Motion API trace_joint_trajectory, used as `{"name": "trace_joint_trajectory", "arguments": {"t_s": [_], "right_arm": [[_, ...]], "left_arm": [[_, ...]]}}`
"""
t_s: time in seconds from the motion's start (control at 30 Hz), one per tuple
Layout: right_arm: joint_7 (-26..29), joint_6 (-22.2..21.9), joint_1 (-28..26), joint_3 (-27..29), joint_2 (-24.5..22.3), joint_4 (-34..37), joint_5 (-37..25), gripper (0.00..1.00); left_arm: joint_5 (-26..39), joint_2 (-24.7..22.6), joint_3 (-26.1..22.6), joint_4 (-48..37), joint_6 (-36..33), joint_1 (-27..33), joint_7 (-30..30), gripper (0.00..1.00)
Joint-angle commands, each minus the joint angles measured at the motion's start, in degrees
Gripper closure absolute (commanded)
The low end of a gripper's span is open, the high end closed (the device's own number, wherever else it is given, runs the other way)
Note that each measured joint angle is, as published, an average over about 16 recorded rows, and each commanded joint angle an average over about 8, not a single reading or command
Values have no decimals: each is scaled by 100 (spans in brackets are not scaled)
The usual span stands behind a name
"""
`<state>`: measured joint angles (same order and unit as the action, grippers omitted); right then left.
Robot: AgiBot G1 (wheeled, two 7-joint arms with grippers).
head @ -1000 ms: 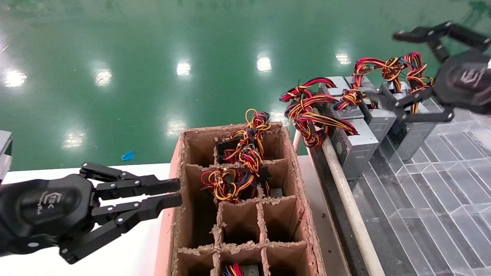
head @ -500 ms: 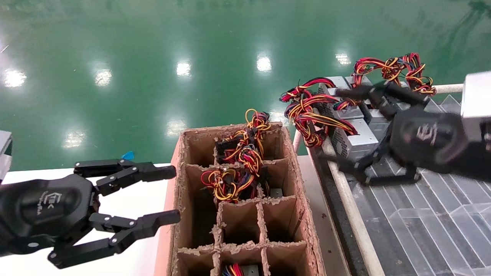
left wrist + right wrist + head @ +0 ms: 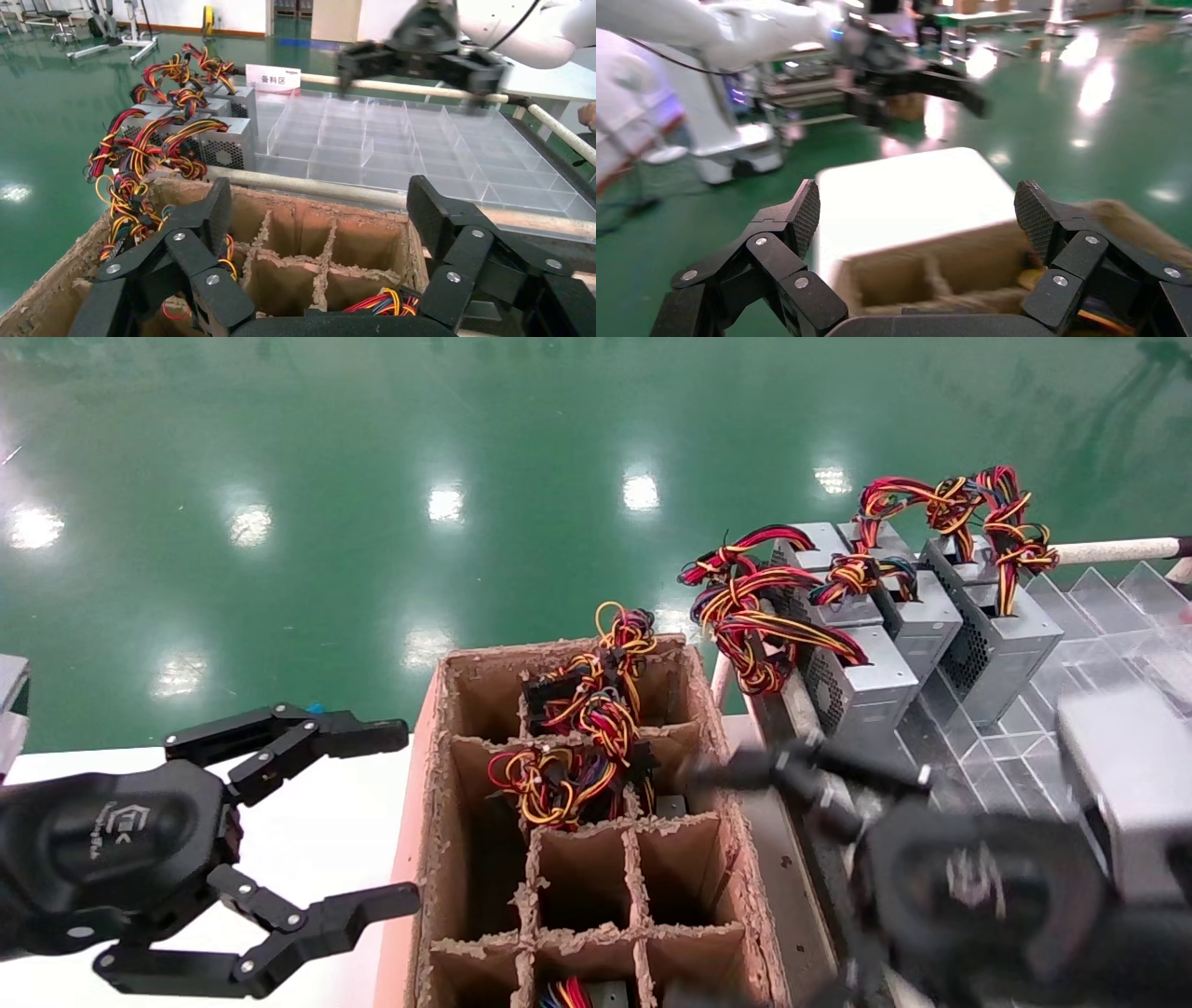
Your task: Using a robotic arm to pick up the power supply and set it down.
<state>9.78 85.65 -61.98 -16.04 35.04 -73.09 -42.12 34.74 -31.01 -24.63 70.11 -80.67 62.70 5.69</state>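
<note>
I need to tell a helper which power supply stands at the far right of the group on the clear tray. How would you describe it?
Look at the clear divided tray right of the cardboard box. Grey power supplies stand along its far edge. The power supply is the rightmost, alone in having no unit to its right, its red-yellow wire bundle rising highest.

Right gripper [image 3: 773, 877] motion-blurred in head view; its lower finger runs off the bottom edge. Behind its wrist, forearm [image 3: 1131, 794] cut by the right edge. Beside it, cardboard box [image 3: 438, 859] cropped below, deep cells dark.
</note>
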Motion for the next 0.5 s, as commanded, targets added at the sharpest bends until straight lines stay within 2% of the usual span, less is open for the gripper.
{"name": "trace_joint_trajectory", "arguments": {"t_s": [0.03, 0.5], "right_arm": [[191, 23, 149, 4, -1, -181, 104, 0], [156, 19, 120, 8, -2, -141, 89, 0]], "left_arm": [[0, 0, 0, 0, 0, 0, 0, 0], [0, 0, 0, 0, 1, -1, 0, 0]]}}
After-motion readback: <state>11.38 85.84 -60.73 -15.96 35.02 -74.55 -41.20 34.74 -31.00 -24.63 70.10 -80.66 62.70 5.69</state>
